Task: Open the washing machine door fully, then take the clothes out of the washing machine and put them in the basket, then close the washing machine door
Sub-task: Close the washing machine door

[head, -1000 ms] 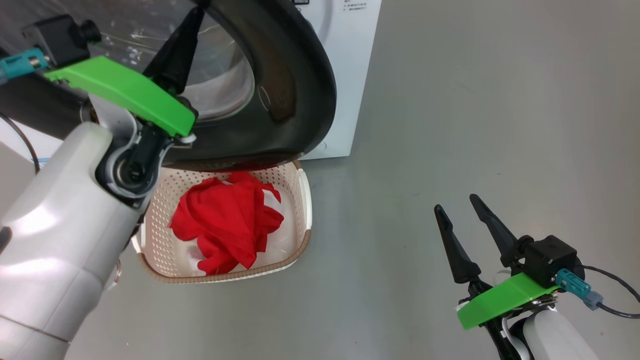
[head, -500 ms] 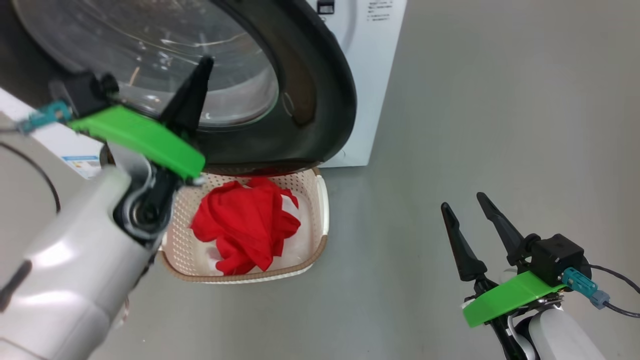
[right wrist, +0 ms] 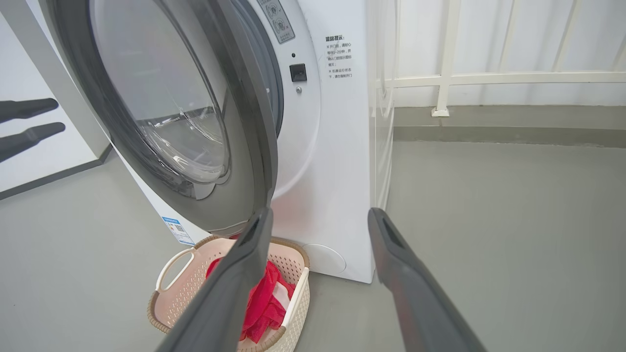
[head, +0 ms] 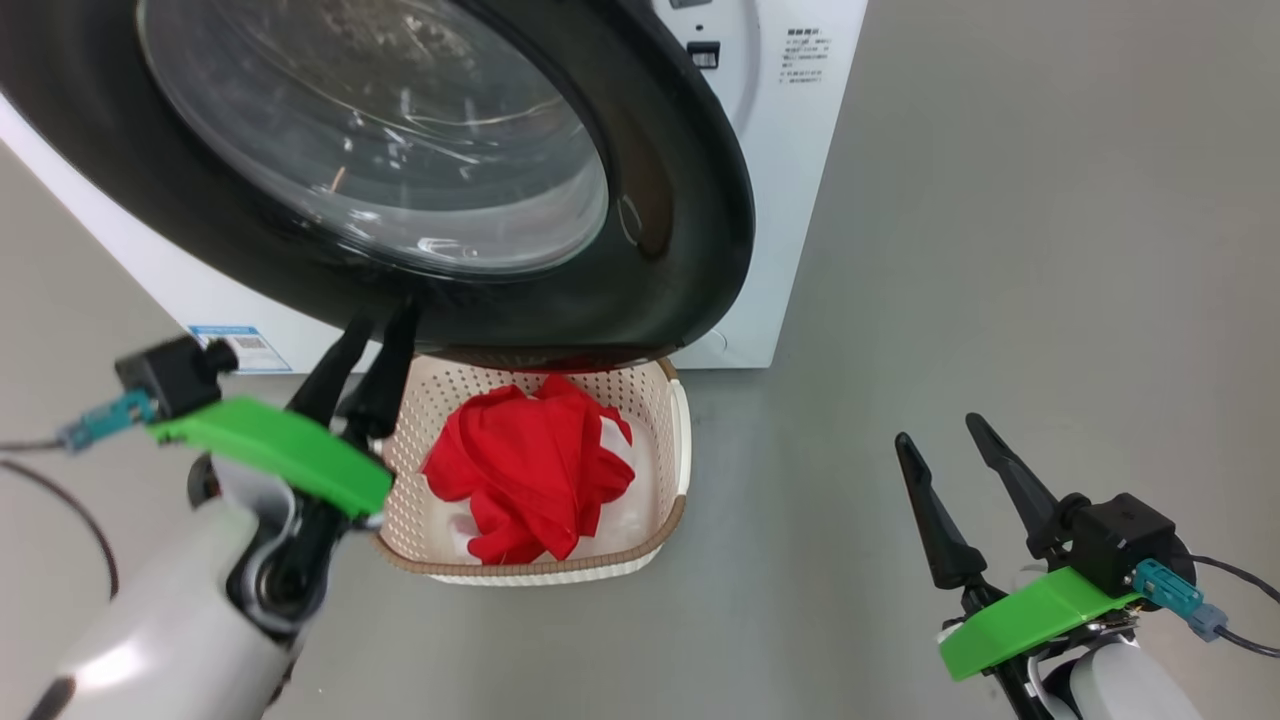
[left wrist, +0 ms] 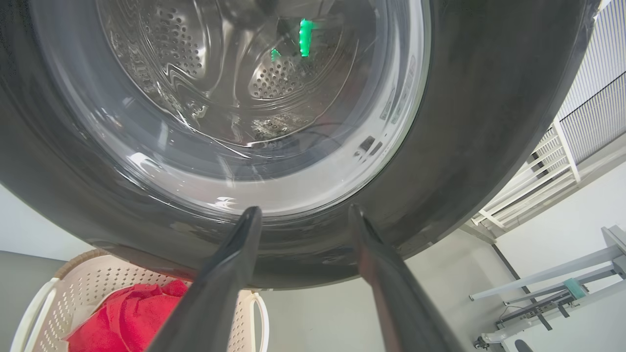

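Observation:
The washing machine door (head: 690,200), a black rim around a clear glass bowl, stands partly swung out from the white washing machine (head: 800,150) and hangs over the basket. The cream basket (head: 682,440) sits on the floor under it and holds the red clothes (head: 530,470). My left gripper (head: 382,318) is open, its tips just at the door's lower rim (left wrist: 489,122), nothing between them. In the left wrist view the left gripper (left wrist: 303,209) frames the rim and the steel drum shows through the glass. My right gripper (head: 938,430) hovers open and empty over the floor to the right.
Grey floor (head: 1000,250) stretches to the right of the machine. A white railing (right wrist: 489,78) runs along the wall behind it. A blue label (head: 240,345) marks the machine's lower front. The basket's handle (right wrist: 168,266) faces the left side in the right wrist view.
The head camera has shifted. My left gripper, shut and up against the door's glass before, has come down to the door's lower rim and opened. The right gripper stays as it was.

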Available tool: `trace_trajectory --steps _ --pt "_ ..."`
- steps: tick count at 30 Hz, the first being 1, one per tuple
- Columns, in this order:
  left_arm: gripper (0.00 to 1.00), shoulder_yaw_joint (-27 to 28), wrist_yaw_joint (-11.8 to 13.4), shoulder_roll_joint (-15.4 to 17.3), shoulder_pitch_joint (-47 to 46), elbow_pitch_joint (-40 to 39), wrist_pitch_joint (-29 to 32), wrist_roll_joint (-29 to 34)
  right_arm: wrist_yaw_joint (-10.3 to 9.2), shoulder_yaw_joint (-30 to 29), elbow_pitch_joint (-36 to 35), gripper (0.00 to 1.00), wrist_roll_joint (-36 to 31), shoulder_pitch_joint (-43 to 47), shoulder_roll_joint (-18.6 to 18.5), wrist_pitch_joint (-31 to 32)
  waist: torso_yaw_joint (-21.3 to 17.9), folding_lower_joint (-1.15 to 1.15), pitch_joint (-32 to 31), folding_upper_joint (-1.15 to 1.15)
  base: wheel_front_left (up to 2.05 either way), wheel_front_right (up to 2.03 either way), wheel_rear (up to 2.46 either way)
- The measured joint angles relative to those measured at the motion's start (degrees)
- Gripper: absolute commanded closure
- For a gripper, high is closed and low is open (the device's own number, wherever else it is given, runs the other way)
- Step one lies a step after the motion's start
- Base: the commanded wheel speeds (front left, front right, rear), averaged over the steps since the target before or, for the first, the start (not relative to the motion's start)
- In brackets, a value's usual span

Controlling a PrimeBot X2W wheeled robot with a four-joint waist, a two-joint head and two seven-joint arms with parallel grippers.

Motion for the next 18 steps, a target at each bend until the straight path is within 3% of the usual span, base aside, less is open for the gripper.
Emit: trace_trajectory --steps 18 --pt "0.00 20.4 0.0 -1.6 23.6 -5.5 0.0 21.4 0.00 -1.6 -0.1 0.00 0.2 4.8 -0.9 0.0 -1.9 0.00 -4.2 0.00 0.00 0.00 0.00"
